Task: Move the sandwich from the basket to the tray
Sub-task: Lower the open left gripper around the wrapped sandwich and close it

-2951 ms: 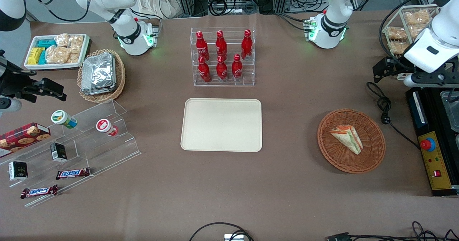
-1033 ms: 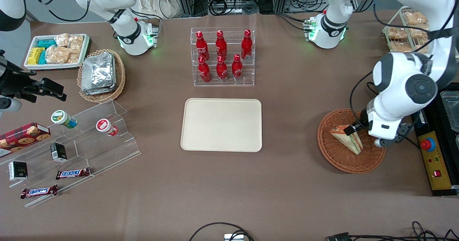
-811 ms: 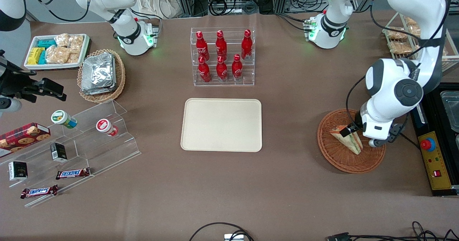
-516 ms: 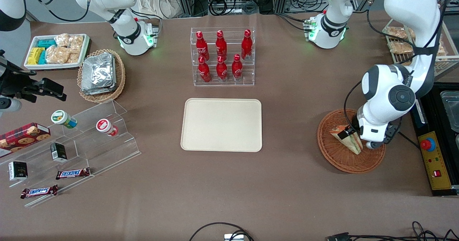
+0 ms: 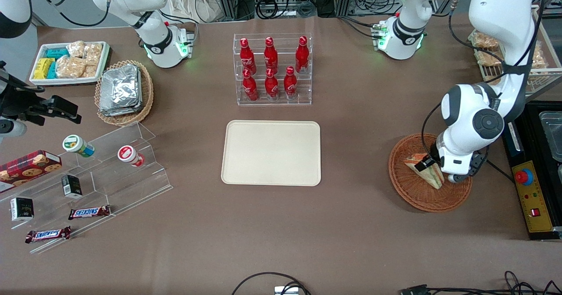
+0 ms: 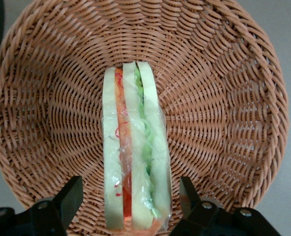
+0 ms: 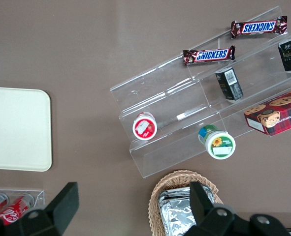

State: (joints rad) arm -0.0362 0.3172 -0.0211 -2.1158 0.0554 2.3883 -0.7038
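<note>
The sandwich point(image 5: 432, 176), a white bread wedge with red, orange and green stripes, lies in the round reddish-brown wicker basket point(image 5: 417, 198) toward the working arm's end of the table. My left gripper point(image 5: 437, 171) is low over the basket, open, with one finger on each side of the sandwich. In the left wrist view the sandwich point(image 6: 135, 147) sits between the black fingers point(image 6: 74, 191) with gaps on both sides, inside the basket point(image 6: 224, 98); the gripper point(image 6: 130, 189) holds nothing. The cream-beige tray point(image 5: 271, 152) lies bare at the table's middle.
A clear rack of red bottles point(image 5: 272, 69) stands farther from the camera than the tray. A black control box with a red button point(image 5: 524, 176) lies beside the basket. A wire rack of snacks point(image 5: 483, 53) is at that end. A clear stepped shelf point(image 5: 88, 176) is toward the parked arm's end.
The left arm swung in over the basket and came down. The gripper dropped a long way to the sandwich, fingers still open but starting to close.
</note>
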